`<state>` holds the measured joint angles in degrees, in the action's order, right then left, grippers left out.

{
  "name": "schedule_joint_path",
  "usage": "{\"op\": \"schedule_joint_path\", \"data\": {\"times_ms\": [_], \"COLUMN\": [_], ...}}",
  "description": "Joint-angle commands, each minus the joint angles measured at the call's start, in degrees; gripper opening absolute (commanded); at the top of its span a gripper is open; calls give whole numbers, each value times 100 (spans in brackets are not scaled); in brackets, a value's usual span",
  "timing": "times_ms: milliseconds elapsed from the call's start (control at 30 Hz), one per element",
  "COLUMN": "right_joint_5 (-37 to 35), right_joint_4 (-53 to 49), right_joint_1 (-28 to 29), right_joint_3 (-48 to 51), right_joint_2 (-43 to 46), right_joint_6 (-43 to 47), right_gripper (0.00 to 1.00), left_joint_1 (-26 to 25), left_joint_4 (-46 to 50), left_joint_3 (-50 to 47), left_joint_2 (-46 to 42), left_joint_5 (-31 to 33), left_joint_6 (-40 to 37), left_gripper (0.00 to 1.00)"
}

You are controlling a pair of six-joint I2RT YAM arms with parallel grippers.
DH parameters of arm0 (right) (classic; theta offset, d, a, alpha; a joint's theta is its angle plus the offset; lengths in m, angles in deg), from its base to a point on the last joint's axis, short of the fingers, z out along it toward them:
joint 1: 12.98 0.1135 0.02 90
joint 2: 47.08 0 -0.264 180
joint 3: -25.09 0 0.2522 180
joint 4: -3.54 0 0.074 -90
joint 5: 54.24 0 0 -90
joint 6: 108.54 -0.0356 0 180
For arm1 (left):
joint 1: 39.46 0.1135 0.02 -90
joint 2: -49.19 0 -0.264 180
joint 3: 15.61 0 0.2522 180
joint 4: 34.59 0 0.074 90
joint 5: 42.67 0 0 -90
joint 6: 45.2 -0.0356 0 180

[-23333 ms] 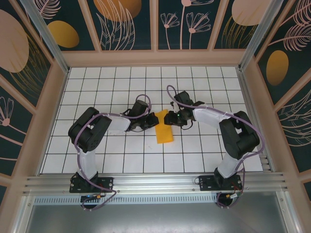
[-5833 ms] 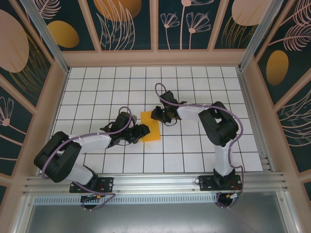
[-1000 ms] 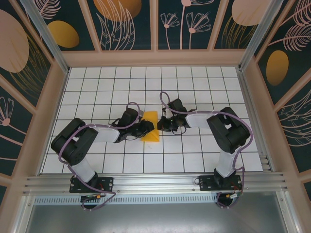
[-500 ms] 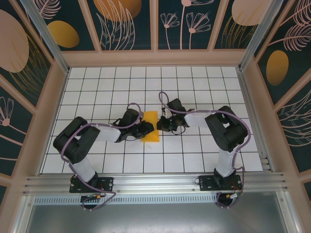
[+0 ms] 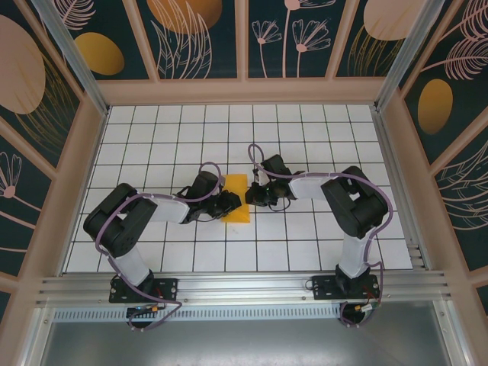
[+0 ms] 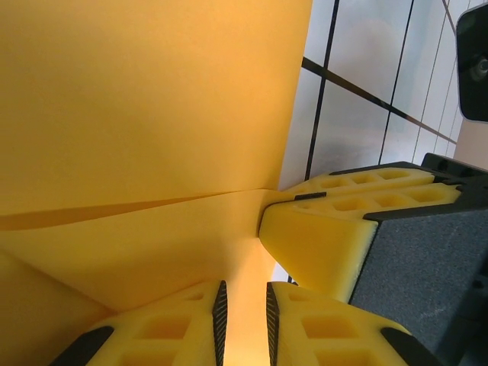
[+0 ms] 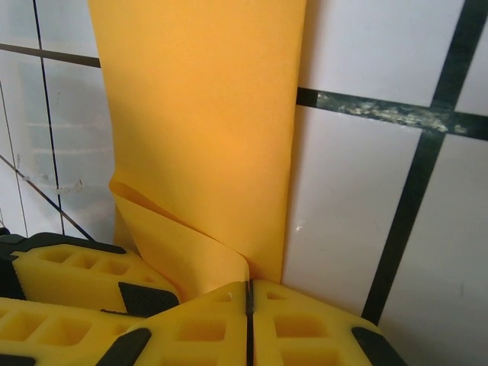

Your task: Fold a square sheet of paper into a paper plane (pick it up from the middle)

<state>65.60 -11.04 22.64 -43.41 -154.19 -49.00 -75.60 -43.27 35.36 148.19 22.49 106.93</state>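
The square sheet of paper (image 5: 238, 200) lies partly folded at the middle of the white grid table, orange-yellow, with one flap lifted. In the left wrist view the paper (image 6: 152, 114) has a crease across it. My left gripper (image 5: 228, 204) sits low at its left edge, its jaws (image 6: 243, 320) a narrow gap apart over the paper. My right gripper (image 5: 251, 197) is at the right edge, and its yellow fingers (image 6: 320, 236) nearly touch the left ones. In the right wrist view the paper's (image 7: 206, 114) curled flap runs into the shut right gripper (image 7: 248, 293).
The white gridded table (image 5: 305, 137) is boxed in by patterned walls on three sides. An aluminium rail (image 5: 244, 286) with both arm bases runs along the near edge. Both arms reach inward, elbows out to the sides.
Over the last second both grippers have stayed put at the sheet, and the raised flap has settled slightly lower. Earlier the sheet lay longer and flatter.
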Motion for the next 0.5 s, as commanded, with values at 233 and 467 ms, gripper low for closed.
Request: {"op": "schedule_joint_path", "data": {"times_ms": [233, 467], "right_joint_5": [-48, -101], "right_joint_4": [-83, -135], "right_joint_1": [26, 23], "right_joint_3": [-163, -168], "right_joint_2": [-171, -137], "right_joint_6": [93, 93], "right_gripper": [11, 11], "left_joint_1": [-26, -32], "left_joint_4": [160, 185], "left_joint_3": [85, 85], "left_joint_2": [129, 183], "left_joint_5": [84, 67], "left_joint_6": [-123, -139], "left_gripper": [24, 23]}}
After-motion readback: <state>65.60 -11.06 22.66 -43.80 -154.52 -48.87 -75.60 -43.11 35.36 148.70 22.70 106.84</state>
